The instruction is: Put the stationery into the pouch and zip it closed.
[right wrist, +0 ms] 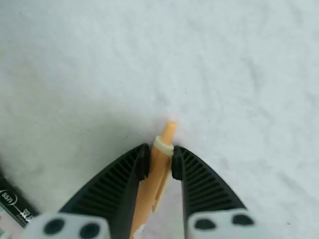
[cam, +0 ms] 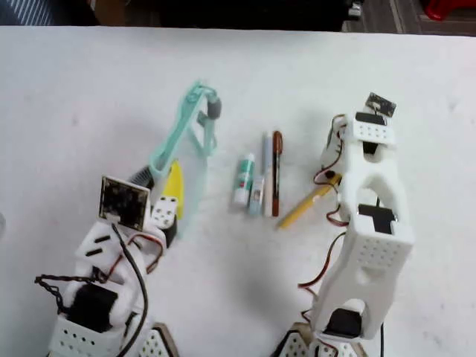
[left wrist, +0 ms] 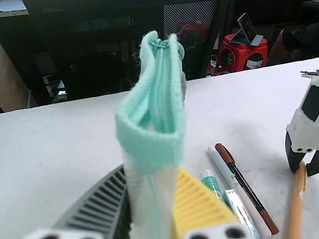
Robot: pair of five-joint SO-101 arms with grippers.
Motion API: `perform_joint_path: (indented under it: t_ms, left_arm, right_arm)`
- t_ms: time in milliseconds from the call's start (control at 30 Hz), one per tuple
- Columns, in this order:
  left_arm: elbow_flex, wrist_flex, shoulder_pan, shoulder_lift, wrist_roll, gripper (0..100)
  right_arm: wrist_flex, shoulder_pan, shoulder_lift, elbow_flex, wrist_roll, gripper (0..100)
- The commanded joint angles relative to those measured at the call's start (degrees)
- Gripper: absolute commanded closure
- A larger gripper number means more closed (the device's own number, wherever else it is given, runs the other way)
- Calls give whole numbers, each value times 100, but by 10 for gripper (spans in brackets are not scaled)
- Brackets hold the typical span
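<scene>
A mint-green pouch (cam: pixel 186 137) with a clear side lies on the white table (cam: pixel 89 97), one end lifted. My left gripper (cam: pixel 165 184) is shut on its near end; in the left wrist view the pouch (left wrist: pixel 152 124) stands upright between the grey and yellow fingers (left wrist: pixel 199 209). An orange pen (cam: pixel 303 205) lies slanted right of centre, and my right gripper (cam: pixel 332 178) is shut on its far end. The right wrist view shows the orange pen (right wrist: pixel 160 172) pinched between the black fingers (right wrist: pixel 117 181). A brown pen (cam: pixel 277 172), a white pen (cam: pixel 266 167) and a small white tube (cam: pixel 243 180) lie side by side between the arms.
A small teal stick (cam: pixel 256 197) lies against the small white tube. The table's far edge (cam: pixel 238 28) borders a dark floor with a red stool (left wrist: pixel 241 50) behind. Bare tabletop spreads to the far left and far right.
</scene>
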State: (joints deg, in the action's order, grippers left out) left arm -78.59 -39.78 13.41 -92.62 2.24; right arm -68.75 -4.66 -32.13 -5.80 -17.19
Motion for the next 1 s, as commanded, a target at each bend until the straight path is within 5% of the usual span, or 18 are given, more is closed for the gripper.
perform_joint_path:
  t_ms: [0, 967]
  left_arm:
    - [-44, -202, -4, -13, 88, 976]
    - [-26, -211, -40, -22, 88, 976]
  right_arm:
    - [-13, 66, 22, -105, 9, 981]
    - [-48, 57, 22, -299, 9, 981]
